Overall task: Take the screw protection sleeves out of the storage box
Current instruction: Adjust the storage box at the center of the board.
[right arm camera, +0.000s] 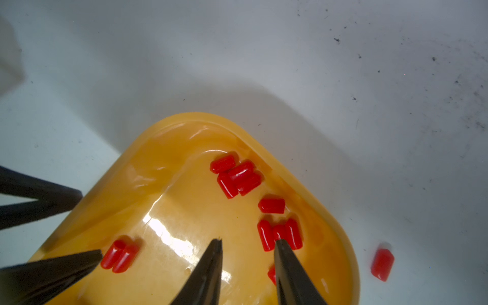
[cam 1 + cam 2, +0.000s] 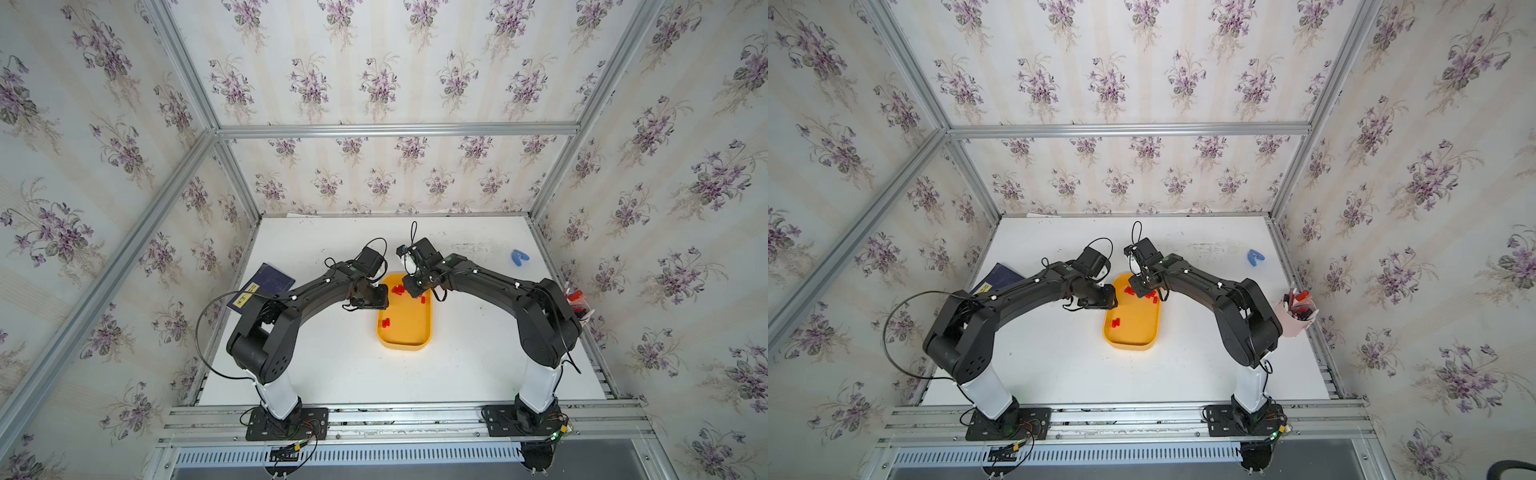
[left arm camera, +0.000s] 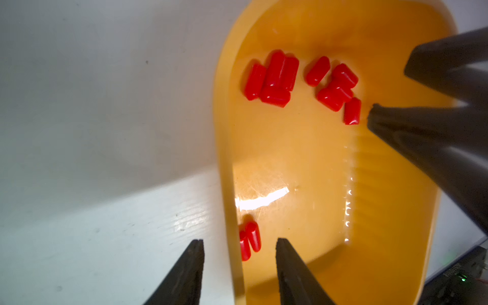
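Wide shot first: the white counter (image 2: 332, 365), and right in the middle of it, between the two arms, the yellow box (image 2: 409, 330), with both arms bent in over its far half. Down to the left tool (image 3: 240, 240): it's low at the box's long side, jaws partly apart and straddling the low wall, one finger outside over the counter, one inside, and nothing looks pinched between them. The right tool (image 1: 248, 241) hangs over the box floor with a narrow gap. Only bare yellow plastic and the edge of one red piece show in that gap, so I'd call it empty, its tips right beside a row of three. And now the score, folks: the red sleeves (image 3: 274, 79) are nearly all in the box. There's a bunch of four near the far end, another scatter just beside it toward the right tool, and a pair (image 3: 252, 239) lying close against the wall by the left tool's fingers, roughly eleven by my count. Outside? Just one lone sleeve (image 1: 382, 264), on the counter just beside the box's rim in the right wrist view. So this job looks barely begun: one out, nearly everything left to lift clear.
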Controlling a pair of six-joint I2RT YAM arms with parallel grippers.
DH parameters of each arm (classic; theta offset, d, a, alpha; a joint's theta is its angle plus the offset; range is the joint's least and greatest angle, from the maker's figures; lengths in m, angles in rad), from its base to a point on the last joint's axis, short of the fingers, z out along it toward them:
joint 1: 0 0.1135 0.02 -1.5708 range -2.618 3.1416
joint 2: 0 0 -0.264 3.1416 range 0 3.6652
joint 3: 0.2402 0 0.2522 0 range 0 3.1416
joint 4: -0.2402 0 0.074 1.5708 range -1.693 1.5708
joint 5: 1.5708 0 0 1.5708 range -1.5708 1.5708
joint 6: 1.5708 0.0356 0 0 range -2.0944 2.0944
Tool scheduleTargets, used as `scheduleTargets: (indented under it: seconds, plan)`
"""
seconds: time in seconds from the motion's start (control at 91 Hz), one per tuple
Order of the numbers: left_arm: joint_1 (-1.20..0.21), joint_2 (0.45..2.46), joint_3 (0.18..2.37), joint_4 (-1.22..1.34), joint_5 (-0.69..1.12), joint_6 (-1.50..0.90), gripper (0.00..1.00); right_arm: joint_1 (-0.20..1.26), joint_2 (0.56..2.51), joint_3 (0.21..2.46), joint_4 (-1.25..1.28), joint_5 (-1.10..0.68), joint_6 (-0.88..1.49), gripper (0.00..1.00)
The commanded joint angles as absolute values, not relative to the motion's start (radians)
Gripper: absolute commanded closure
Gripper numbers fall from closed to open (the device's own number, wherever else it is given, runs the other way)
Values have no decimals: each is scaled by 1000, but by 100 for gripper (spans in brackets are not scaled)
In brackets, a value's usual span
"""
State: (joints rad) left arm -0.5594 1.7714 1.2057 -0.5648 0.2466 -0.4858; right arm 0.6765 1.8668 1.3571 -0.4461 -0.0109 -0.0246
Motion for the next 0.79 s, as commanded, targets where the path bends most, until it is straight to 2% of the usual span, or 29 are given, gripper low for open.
scheduleTargets:
  seconds: [0.0,0.121,0.209,0.506,0.78]
  plan:
    - [-581,1815,1248,-621,143,-474,57,674,1849,1348,-452,6,1,61]
    - [-598,1862,1292,-667,92,-461,73,675,1841,1331,-453,5,1,61]
    - [-605,1872,1303,-683,58,-459,79,675,1840,1318,-451,-6,-2,61]
    - [-612,1844,1336,-761,-34,-427,85,675,1854,1321,-480,-71,-39,61]
    - [-614,1832,1335,-773,-41,-420,84,676,1936,1390,-537,-75,-58,60]
